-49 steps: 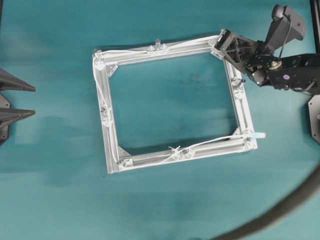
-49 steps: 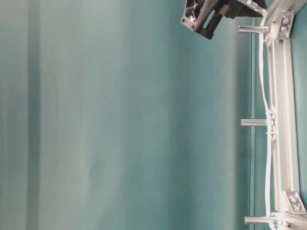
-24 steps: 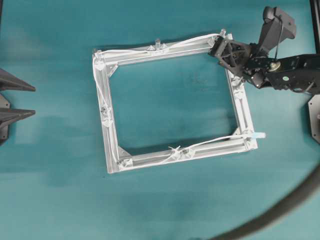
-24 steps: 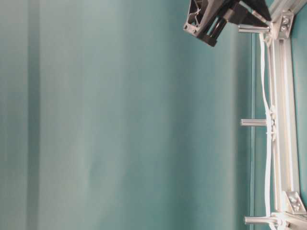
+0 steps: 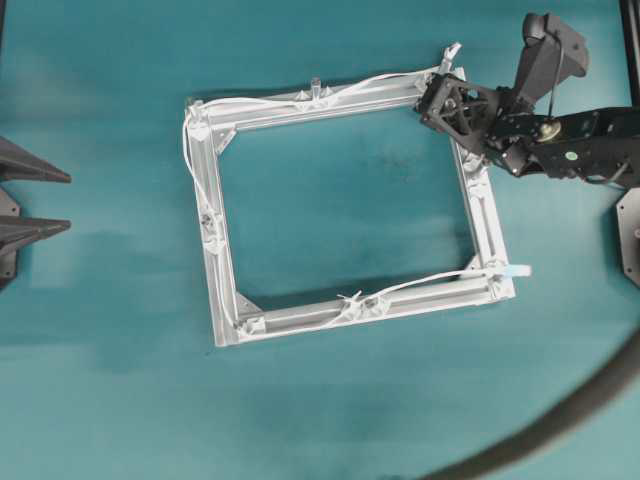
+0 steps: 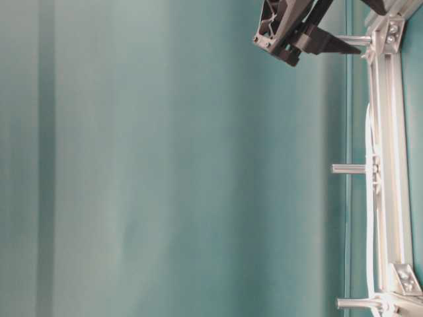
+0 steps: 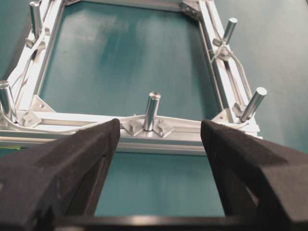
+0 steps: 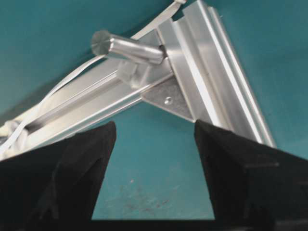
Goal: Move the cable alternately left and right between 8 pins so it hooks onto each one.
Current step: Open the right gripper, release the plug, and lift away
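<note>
The square silver frame [image 5: 225, 290] lies mid-table with short upright pins, such as one [image 5: 315, 85] on its far rail. The white cable [image 5: 205, 170] runs from its plug [image 5: 516, 270] along the near rail, up the left rail and across the far rail. Its loose end [image 5: 452, 50] sticks up at the far right corner. My right gripper [image 5: 437, 98] hangs open just inside that corner, nothing between its fingers. The right wrist view shows the corner pin [image 8: 127, 48] and cable [image 8: 67, 84] ahead of the open gripper [image 8: 154, 127]. My left gripper [image 5: 68, 202] is open at the left edge, empty [image 7: 160, 127].
A thick dark hose [image 5: 560, 420] curves across the near right corner of the teal table. The right arm's body [image 5: 580, 140] hangs over the frame's right rail. In the table-level view a black finger [image 6: 320, 41] hovers beside a pin [image 6: 350, 168].
The right gripper let go of the cable at the far right corner and drew slightly inward. The cable's end now stands free, and the cable slackened near the far left corner.
</note>
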